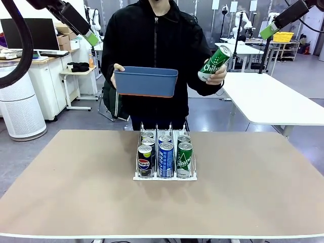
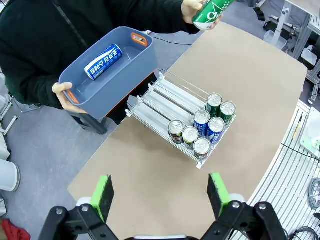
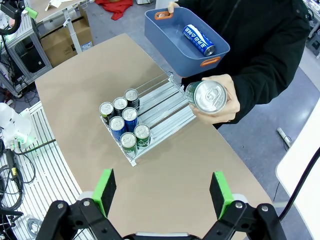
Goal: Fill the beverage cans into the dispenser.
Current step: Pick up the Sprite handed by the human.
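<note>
On the brown tabletop [image 1: 76,192], out in the middle and a little toward the far edge, sits the white wire rack [image 1: 164,177] with three narrow lanes. Behind it stands a person [image 1: 152,45] in a black jacket, holding a blue tub [image 1: 146,82] by one end at chest height above the far edge. The person's other hand [image 1: 218,76] grips a green can [image 1: 214,63], tilted and held up off to the side of the tub.

The left pincer [image 2: 160,182] and the right pincer [image 3: 165,182] both hang high over the near side of the tabletop. Their green pads are spread wide with nothing between them. The rack lies well below and ahead of each, far from either one.

Seven cans [image 1: 166,159] stand upright at the front of the rack. Three dark ones fill the left lane, two blue are in the middle and two green are on the right. One blue can [image 2: 103,62] lies on its side in the tub.
</note>
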